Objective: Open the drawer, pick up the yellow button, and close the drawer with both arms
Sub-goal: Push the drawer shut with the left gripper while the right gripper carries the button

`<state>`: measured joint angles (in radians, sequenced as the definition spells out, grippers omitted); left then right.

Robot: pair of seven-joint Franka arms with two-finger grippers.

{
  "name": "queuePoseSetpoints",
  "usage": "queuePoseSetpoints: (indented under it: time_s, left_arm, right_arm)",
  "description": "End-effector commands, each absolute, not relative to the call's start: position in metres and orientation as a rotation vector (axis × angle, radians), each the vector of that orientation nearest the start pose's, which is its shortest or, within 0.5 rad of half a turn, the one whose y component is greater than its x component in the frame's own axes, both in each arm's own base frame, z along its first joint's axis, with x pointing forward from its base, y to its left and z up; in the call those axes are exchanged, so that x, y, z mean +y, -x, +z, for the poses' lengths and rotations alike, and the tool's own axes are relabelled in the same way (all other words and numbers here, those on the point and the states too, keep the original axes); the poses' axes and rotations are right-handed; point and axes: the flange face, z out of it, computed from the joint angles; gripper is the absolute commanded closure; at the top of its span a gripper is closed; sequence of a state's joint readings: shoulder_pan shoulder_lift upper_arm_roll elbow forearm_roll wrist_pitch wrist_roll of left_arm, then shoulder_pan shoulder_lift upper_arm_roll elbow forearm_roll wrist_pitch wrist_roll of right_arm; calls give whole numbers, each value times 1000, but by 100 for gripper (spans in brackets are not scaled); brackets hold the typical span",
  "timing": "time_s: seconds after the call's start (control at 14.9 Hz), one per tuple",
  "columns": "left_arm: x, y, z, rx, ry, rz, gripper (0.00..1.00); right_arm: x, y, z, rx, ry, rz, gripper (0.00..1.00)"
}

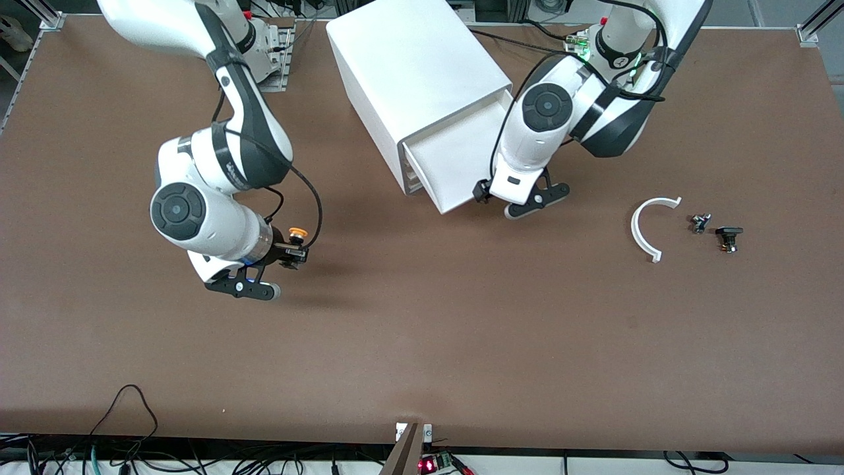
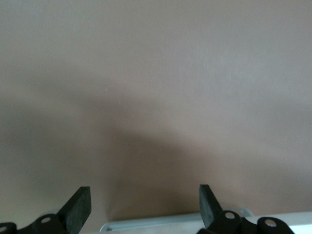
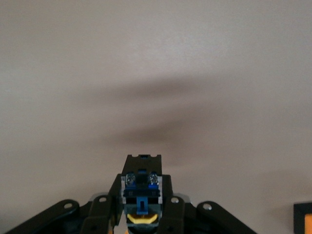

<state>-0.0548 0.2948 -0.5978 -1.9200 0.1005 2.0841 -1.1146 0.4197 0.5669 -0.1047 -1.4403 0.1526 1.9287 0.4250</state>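
The drawer (image 1: pixel 455 161), the top one of the white cabinet (image 1: pixel 415 66), is pulled out toward the front camera. My left gripper (image 1: pixel 483 192) is open at the drawer's front corner toward the left arm's end. In the left wrist view its fingers (image 2: pixel 78 210) stand wide apart, with the drawer's white edge (image 2: pixel 175 222) low between them. My right gripper (image 1: pixel 295 252) is up over bare table toward the right arm's end. It is shut on the button (image 1: pixel 298 232), whose orange cap points up. The right wrist view shows the button's black and blue body (image 3: pixel 141 195) clamped between the fingers.
The beige edges of the two lower drawers (image 1: pixel 412 178) show under the open one. A white curved piece (image 1: pixel 643 227), a small metal part (image 1: pixel 700 222) and a small black component (image 1: pixel 728 237) lie on the brown table (image 1: pixel 422 343) toward the left arm's end.
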Motion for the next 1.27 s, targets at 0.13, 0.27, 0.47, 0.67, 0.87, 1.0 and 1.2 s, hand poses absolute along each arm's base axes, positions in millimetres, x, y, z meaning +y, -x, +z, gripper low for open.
queuePoseSetpoints:
  time_s: [0.13,0.27,0.47,0.67,0.87,1.0,1.2]
  left_arm:
    - [-367,-457,363,-588,3028,217,2]
    - [-375,-447,362,-572,3020,239,2]
    - [-383,-434,361,-533,3006,275,2]
    - [-390,-424,360,-575,3010,385,2]
    - [-394,-419,358,-598,3012,443,2]
    - [-399,-415,359,-616,3021,491,2]
    - [-402,-411,360,-623,3020,532,3]
  right_arm:
    - [186,-651,307,89,3061,92,100]
    - [153,-655,295,69,3062,89,100]
    - [126,-656,283,72,3064,79,100]
    - [92,-652,258,4,3074,1,100]
    - [71,-647,237,-68,3084,-79,100]
    - [61,-647,223,-109,3090,-79,100]
    - [55,-647,210,-103,3097,-92,91]
